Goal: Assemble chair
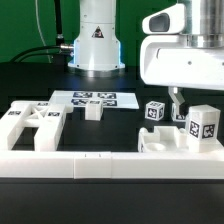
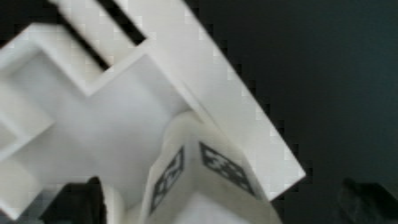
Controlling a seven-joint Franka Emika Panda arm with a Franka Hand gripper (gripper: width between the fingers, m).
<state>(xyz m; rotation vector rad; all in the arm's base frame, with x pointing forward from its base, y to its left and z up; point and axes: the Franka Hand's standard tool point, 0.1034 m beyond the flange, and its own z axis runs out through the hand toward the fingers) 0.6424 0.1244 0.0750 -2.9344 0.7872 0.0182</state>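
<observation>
My gripper (image 1: 180, 108) hangs low at the exterior view's right, over a white tagged block (image 1: 203, 125) that stands by a low white chair piece (image 1: 160, 140). In the wrist view the block (image 2: 199, 168) rises edge-on, very close, between my dark fingertips (image 2: 71, 202), which stand wide apart, so my gripper (image 2: 214, 205) is open. A white slotted frame piece (image 2: 98, 95) lies below it. A large slotted panel (image 1: 30, 125), a small block (image 1: 93, 110) and a tagged cube (image 1: 153, 112) lie apart on the black table.
The marker board (image 1: 95, 99) lies in front of the robot base (image 1: 95, 45). A long white border rail (image 1: 100, 162) runs across the table.
</observation>
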